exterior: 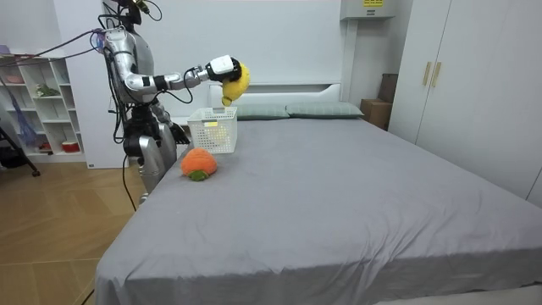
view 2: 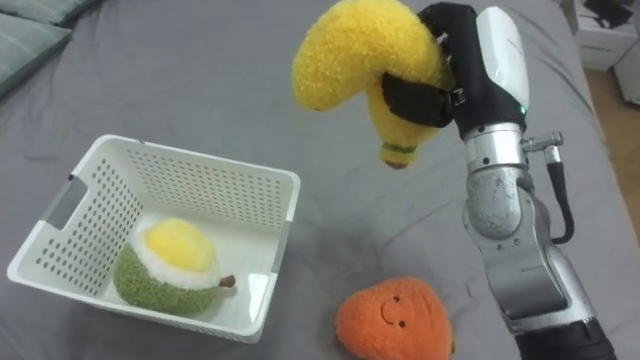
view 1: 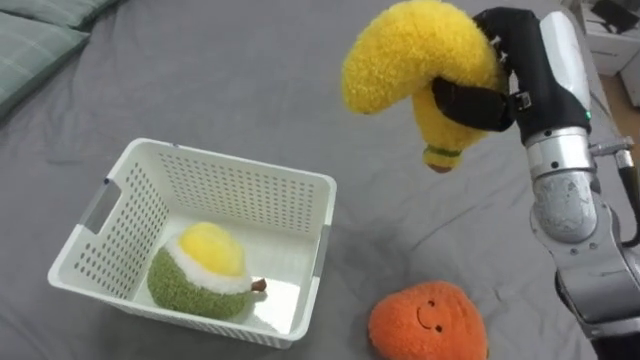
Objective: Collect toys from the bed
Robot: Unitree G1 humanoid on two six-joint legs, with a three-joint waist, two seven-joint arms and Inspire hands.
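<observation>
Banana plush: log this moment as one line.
right hand: shut on banana plush, raised above bed | white basket: holds green-and-yellow plush | orange plush: on bed beside basket | banana not yet in basket

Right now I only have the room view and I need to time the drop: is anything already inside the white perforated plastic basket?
Observer: Yes, one round green plush toy with a yellow top lies in the white perforated plastic basket, toward its left side.
Operator: How is the yellow plush banana gripped?
Observer: The fingers and thumb of the right hand curl round the middle of the yellow plush banana, with its stem end pointing down.
Operator: And the orange plush toy?
Observer: The orange plush toy lies on the grey bed cover with its smiling face up, apart from the basket.
</observation>
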